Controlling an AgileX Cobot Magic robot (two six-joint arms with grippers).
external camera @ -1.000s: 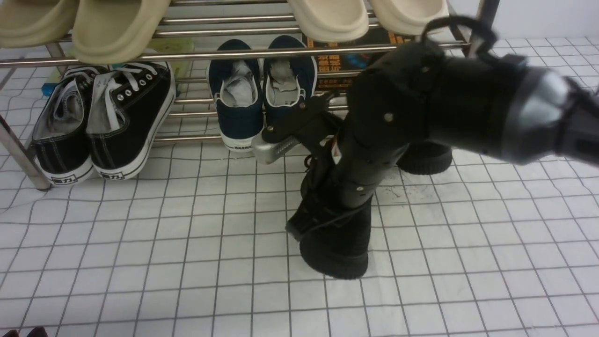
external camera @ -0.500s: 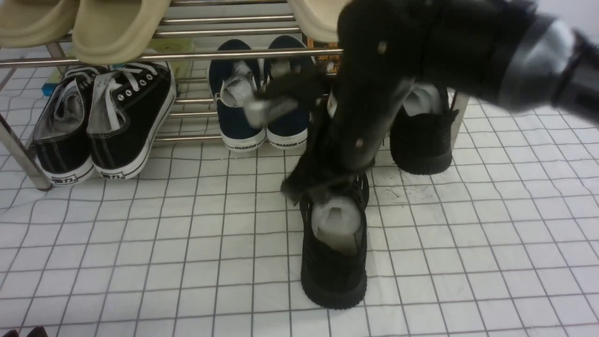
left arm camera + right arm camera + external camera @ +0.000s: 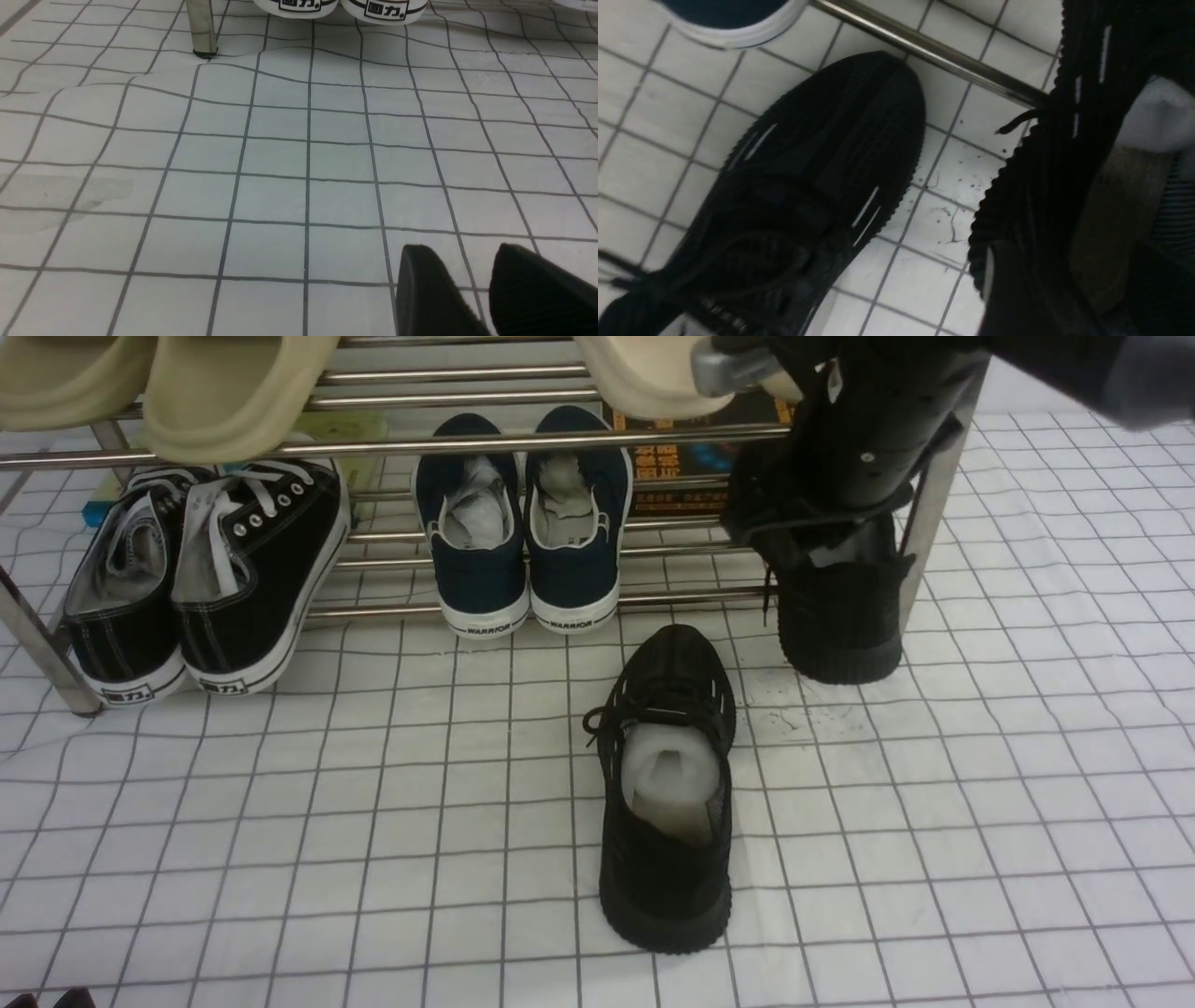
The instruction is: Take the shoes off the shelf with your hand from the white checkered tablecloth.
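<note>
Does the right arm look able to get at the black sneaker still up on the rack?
Probably yes: the right pincer is already right at that sneaker, whose heel juts past the rack's front. The rack's leg stands close on its right, though.

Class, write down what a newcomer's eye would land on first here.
Probably the black shoe standing alone on the checkered cloth, in front of the rack. Next, the glossy black right arm reaching in over the other black shoe, at the rack's right end.
</note>
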